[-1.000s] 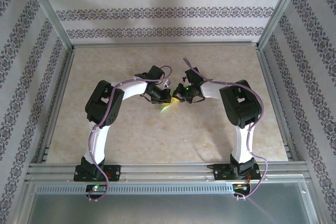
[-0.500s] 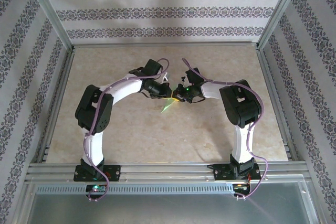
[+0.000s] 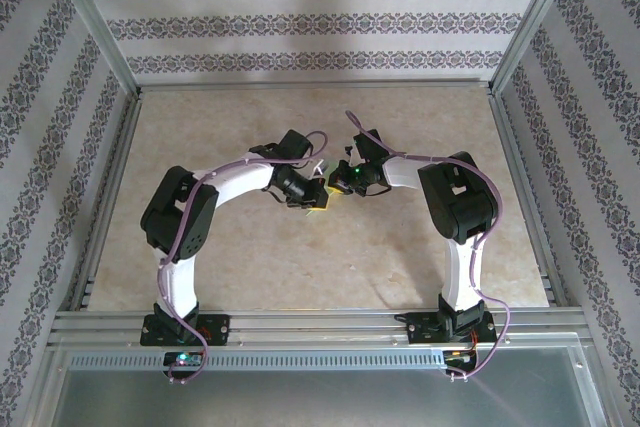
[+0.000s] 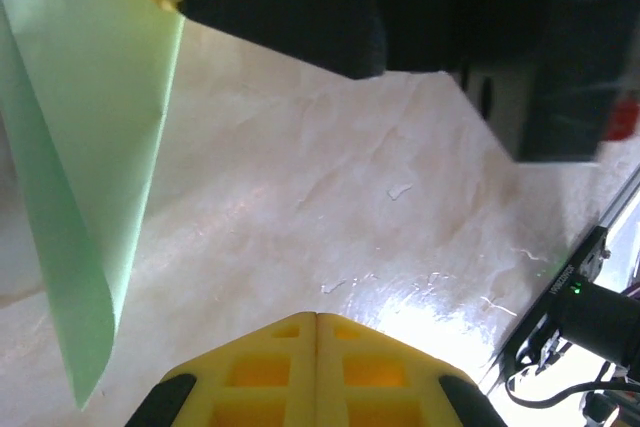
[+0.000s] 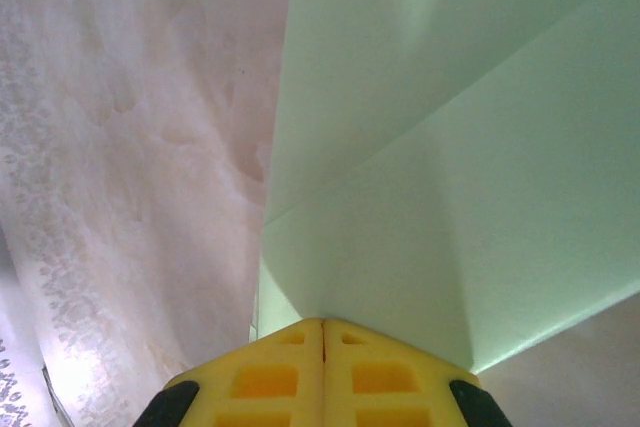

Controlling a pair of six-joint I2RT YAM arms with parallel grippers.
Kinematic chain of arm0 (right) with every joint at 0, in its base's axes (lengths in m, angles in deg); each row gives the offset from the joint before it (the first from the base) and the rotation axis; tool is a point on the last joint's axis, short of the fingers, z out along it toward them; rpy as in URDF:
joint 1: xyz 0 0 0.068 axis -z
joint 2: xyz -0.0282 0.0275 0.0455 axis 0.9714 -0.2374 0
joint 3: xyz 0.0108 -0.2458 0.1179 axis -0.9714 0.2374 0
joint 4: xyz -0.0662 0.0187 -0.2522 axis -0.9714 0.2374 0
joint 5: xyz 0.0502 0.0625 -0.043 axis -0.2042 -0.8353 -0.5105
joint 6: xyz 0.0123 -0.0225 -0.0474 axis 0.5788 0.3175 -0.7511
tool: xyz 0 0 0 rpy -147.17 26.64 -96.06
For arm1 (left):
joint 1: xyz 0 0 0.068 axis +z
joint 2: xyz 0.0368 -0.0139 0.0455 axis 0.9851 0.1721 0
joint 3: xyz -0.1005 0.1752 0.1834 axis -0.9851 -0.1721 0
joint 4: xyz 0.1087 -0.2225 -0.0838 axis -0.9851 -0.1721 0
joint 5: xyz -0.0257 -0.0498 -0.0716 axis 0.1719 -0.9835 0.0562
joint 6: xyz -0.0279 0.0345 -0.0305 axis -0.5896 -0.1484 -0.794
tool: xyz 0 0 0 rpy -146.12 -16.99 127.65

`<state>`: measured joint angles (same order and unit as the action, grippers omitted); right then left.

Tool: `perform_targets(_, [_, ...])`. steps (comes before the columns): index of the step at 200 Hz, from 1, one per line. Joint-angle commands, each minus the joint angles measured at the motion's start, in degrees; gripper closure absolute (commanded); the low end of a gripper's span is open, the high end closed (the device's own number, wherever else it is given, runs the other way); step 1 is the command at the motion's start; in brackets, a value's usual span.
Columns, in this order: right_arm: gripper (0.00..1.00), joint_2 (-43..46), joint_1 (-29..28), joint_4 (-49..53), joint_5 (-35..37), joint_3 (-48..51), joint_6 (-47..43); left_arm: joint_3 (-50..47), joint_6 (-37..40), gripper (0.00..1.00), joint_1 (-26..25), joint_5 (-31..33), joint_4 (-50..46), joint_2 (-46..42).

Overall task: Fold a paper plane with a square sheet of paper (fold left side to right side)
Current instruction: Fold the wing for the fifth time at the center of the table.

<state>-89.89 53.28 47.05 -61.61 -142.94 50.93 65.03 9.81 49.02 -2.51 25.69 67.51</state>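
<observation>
Beige marbled table (image 3: 230, 247) with patterned walls (image 3: 300, 22) on three sides and a metal rail (image 3: 320, 322) at the near edge. Left arm (image 3: 235, 175) and right arm (image 3: 455, 197) both bend inward and meet over the table's middle, wrists close together.

Paper (image 5: 450, 147) is light green and folded. In the right wrist view, overlapping layers with a diagonal crease fan out from the fingertips. It is down at the table, held there by the right gripper. In the left wrist view, the paper (image 4: 90, 177) shows as a long narrow strip at the left, curling to a point at the bottom, with the table below it. From the top camera the paper is mostly hidden under the wrists.

Right gripper (image 5: 322, 320): yellow fingers (image 5: 260, 382) pressed together, clamped on the paper's edge. In the top view the right gripper (image 3: 338, 185) sits just right of the left one.

Left gripper (image 4: 316, 315): fingers (image 4: 260, 372) together, nothing seen between them, apart from the paper and to its right. In the top view the left gripper (image 3: 316, 200) points toward the right gripper.
</observation>
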Motion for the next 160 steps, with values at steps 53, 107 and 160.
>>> perform_targets(53, [1.00, -4.7, -0.3, 8.7, 4.6, 1.3, -2.6, 2.8, -0.1, 0.98, -0.2, 3.3, 0.5, 4.3])
perform_targets(107, [1.00, -5.0, -0.6, 9.3, 4.8, 0.7, -3.0, 3.2, -0.7, 0.99, -0.1, 4.1, 1.6, 4.8])
perform_targets(160, [1.00, -5.1, -0.6, 10.1, 5.0, 0.5, -3.5, 3.9, -0.8, 0.99, 0.2, 5.9, 1.5, 6.0])
